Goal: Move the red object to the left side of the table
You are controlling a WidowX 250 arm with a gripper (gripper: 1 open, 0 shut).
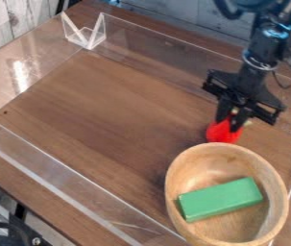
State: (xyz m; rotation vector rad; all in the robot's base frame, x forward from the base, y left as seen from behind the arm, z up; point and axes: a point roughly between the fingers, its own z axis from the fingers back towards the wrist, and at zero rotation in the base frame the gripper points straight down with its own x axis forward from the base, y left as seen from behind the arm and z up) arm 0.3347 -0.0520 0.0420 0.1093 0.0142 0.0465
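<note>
The gripper (239, 117) is being pointed straight down over the right part of the table (122, 106), at approx. 3 o'clock from the table's centre. Its black fingers (232, 113) are being drawn in narrow (nearly together, as seen from above), and the red object (224, 132) is being pinched between the tips. Only part of the red object is being shown, since the fingers are standing in front of its upper half; whether it is being pressed on the wood or lifted just clear cannot be told from this angle.

The red object is being kept just beside the rim of the wooden bowl (186, 168), at approx. 12 o'clock from the bowl's centre. A green block (220, 200) is being held inside the bowl, lying flat & slightly tilted, at approx. 6 o'clock from the gripper. The bowl is being seated at the table's near right corner, approx. 4–5 o'clock from centre.

Low clear acrylic walls (58, 173) are being seen around the tabletop. A small clear V-shaped stand (83, 32) is being set at the far left corner, approx. 10–11 o'clock, well apart from everything else.
</note>
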